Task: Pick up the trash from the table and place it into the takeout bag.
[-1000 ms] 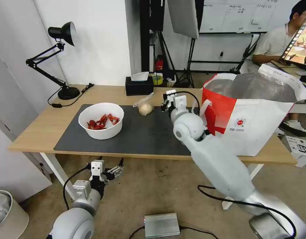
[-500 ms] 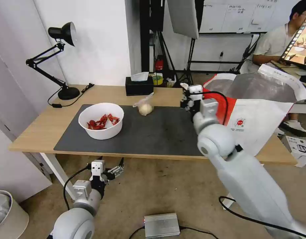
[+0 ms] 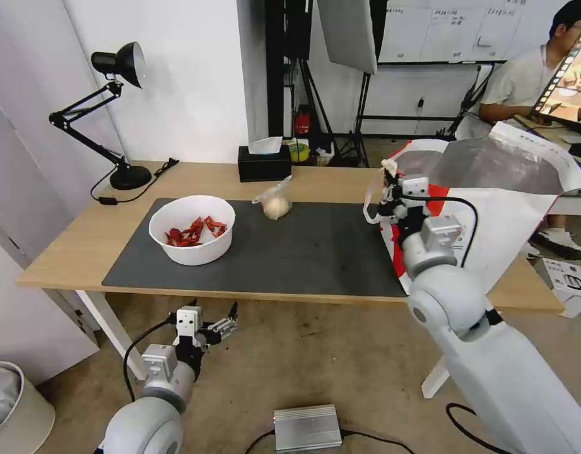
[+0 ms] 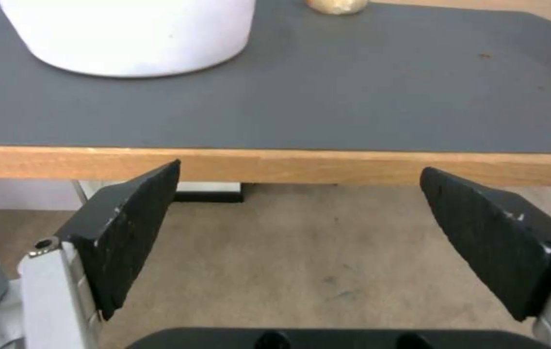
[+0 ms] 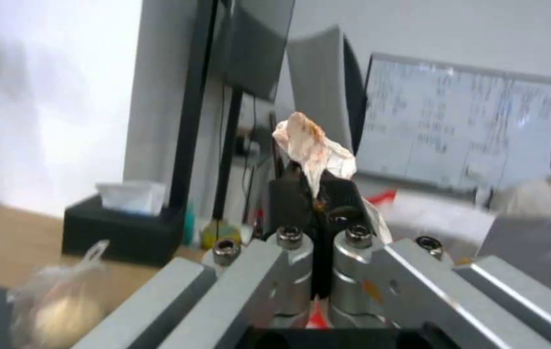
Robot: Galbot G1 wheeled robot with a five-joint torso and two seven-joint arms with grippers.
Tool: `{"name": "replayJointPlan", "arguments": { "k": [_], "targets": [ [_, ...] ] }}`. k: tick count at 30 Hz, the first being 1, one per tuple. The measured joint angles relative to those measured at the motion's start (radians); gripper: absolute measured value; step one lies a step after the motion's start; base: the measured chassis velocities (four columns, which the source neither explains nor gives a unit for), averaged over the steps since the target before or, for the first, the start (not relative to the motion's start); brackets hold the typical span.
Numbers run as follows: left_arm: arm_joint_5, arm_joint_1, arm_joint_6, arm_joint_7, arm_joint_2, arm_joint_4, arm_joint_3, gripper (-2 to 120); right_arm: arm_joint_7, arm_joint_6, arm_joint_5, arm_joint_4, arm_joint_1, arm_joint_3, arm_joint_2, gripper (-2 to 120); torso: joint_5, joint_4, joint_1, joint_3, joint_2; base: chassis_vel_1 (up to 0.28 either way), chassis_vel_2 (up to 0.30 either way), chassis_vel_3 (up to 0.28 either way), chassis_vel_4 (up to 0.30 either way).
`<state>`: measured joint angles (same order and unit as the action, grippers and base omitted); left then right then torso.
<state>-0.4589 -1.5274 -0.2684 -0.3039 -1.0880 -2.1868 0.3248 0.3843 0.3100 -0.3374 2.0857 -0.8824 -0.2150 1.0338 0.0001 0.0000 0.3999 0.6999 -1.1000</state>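
Note:
My right gripper [image 3: 391, 180] is shut on a crumpled white tissue [image 5: 311, 145] stained orange, held at the near left corner of the takeout bag [image 3: 492, 208], by its white loop handle. The bag stands open on the table's [image 3: 69, 246] right end, silvery lining showing. On the dark mat [image 3: 290, 252] sit a white bowl of red crayfish shells [image 3: 192, 228] and a knotted clear bag with a pale lump [image 3: 275, 203]. My left gripper [image 3: 222, 326] hangs open below the table's front edge, level with the bowl [image 4: 127, 34], nothing between its fingers [image 4: 130, 228].
A black tissue box [image 3: 264, 162] stands at the table's back edge. A black desk lamp [image 3: 117, 113] with its cord is at the back left. A silver box [image 3: 307, 427] lies on the floor, and a bin [image 3: 12, 403] stands at the lower left.
My right arm has swung rightward from the mat's middle to the takeout bag's corner, carrying the tissue. The left arm has barely shifted.

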Motion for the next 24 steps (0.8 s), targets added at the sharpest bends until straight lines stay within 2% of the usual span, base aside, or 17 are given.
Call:
{"name": "replayJointPlan", "arguments": {
  "k": [2, 4, 8, 14, 24],
  "targets": [
    [0.001, 0.0, 0.0, 0.0, -0.001, 0.0, -0.001, 100, -0.003, -0.005, 0.003, 0.0, -0.001, -0.002, 0.0, 0, -0.0001, 0.0, 0.0, 0.0, 0.0, 0.0, 0.0, 0.0, 0.0],
    [0.009, -0.003, 0.0, 0.0, -0.008, -0.001, -0.012, 100, -0.033, -0.064, 0.035, -0.008, -0.012, -0.029, 0.0, 0, 0.0, 0.0, 0.0, 0.0, 0.0, 0.0, 0.0, 0.0, 0.0],
    [0.019, -0.012, 0.0, 0.0, -0.012, -0.009, -0.016, 100, -0.019, -0.11, 0.054, -0.021, -0.003, -0.089, -0.007, 0, -0.0001, 0.0001, 0.0, 0.0, 0.0, 0.0, 0.0, 0.0, 0.0],
    [0.021, -0.015, 0.0, 0.0, -0.009, -0.013, -0.017, 100, 0.025, -0.113, 0.055, -0.045, 0.006, -0.142, -0.012, 0, 0.0, 0.0, 0.0, 0.0, 0.0, 0.0, 0.0, 0.0, 0.0],
    [0.021, -0.016, -0.001, 0.0, -0.01, -0.015, -0.021, 100, 0.121, -0.068, 0.053, -0.075, -0.001, -0.161, 0.006, 0, 0.0, 0.0001, 0.0, 0.0, 0.0, 0.0, 0.0, 0.0, 0.0]
  ]
}}
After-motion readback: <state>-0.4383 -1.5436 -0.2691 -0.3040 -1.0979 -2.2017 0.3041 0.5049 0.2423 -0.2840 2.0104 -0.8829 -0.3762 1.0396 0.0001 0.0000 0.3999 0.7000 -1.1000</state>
